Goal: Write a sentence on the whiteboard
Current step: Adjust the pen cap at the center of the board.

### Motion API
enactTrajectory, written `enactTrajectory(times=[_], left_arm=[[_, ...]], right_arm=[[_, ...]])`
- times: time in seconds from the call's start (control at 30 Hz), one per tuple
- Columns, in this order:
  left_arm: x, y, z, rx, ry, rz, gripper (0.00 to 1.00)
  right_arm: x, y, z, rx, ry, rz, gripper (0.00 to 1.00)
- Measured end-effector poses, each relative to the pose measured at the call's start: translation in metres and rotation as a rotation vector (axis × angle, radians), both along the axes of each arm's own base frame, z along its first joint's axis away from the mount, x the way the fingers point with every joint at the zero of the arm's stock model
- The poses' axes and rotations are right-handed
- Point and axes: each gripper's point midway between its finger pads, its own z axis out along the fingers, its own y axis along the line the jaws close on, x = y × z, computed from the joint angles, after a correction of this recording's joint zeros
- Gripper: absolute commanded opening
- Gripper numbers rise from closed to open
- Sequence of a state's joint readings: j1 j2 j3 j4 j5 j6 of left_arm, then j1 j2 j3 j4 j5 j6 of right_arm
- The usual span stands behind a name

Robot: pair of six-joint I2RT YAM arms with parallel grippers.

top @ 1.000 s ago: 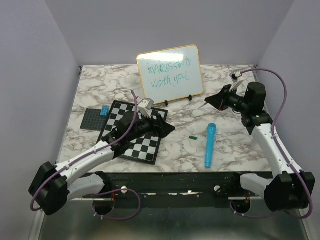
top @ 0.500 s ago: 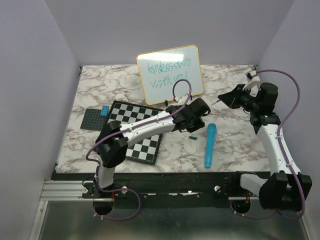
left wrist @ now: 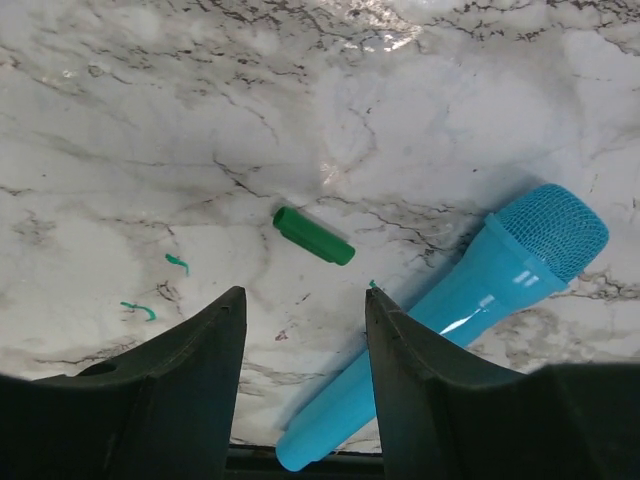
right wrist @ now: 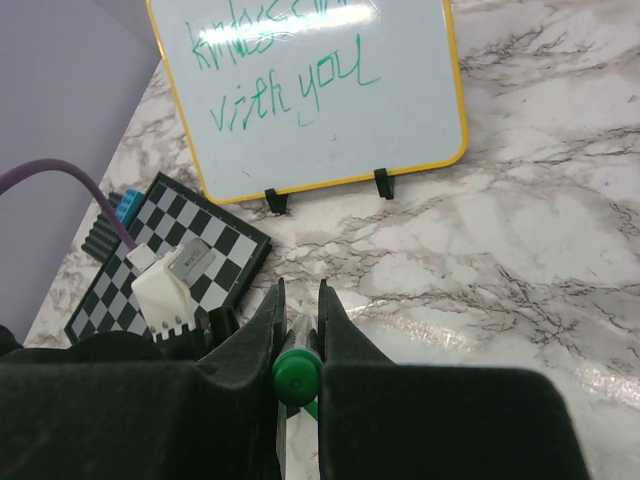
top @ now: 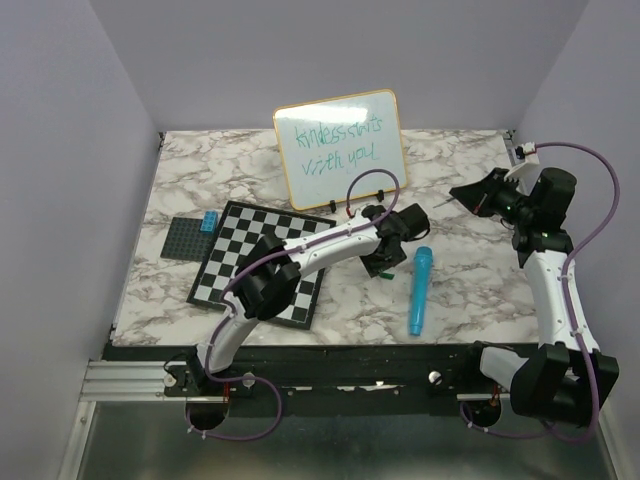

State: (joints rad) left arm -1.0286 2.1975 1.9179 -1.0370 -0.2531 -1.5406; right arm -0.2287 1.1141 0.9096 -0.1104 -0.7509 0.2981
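Observation:
The whiteboard (top: 340, 148) stands upright at the back of the table, and the sentence (top: 330, 145) is on it in green, in two lines. It shows again in the right wrist view, whiteboard (right wrist: 420, 90) and sentence (right wrist: 290, 85). My right gripper (top: 467, 196) hangs off to the board's right, shut on a green-ended marker (right wrist: 297, 375) whose tip points toward the board. My left gripper (left wrist: 305, 295) is open just above the marble, with a small green cap (left wrist: 313, 235) lying a little beyond its fingertips and nothing between them.
A blue toy microphone (top: 418, 290) lies right of the left gripper, close to its right finger (left wrist: 430, 380). A black-and-white checkered board (top: 235, 245) lies at the left under the left arm. Further left is a grey baseplate (top: 178, 238) with a blue brick (top: 210, 221). Small green marks (left wrist: 177, 263) stain the marble.
My left arm has swung right from over the checkered board to the green cap and lowered. My right arm has drawn back to the right, away from the whiteboard, with the marker.

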Motion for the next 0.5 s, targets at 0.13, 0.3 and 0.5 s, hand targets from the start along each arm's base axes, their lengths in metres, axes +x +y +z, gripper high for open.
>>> enactTrajectory(times=[0.13, 0.3, 0.5], left_arm=[[0.007, -0.007, -0.002, 0.007, 0.008, 0.012, 0.59], [0.006, -0.003, -0.016, 0.041, 0.040, 0.027, 0.59], [0.007, -0.008, -0.028, 0.049, 0.068, 0.035, 0.58]], right_arm=[[-0.001, 0.002, 0.001, 0.006, 0.000, 0.013, 0.00], [-0.002, 0.004, 0.001, 0.015, 0.002, 0.022, 0.01], [-0.003, 0.005, 0.002, 0.020, 0.001, 0.033, 0.00]])
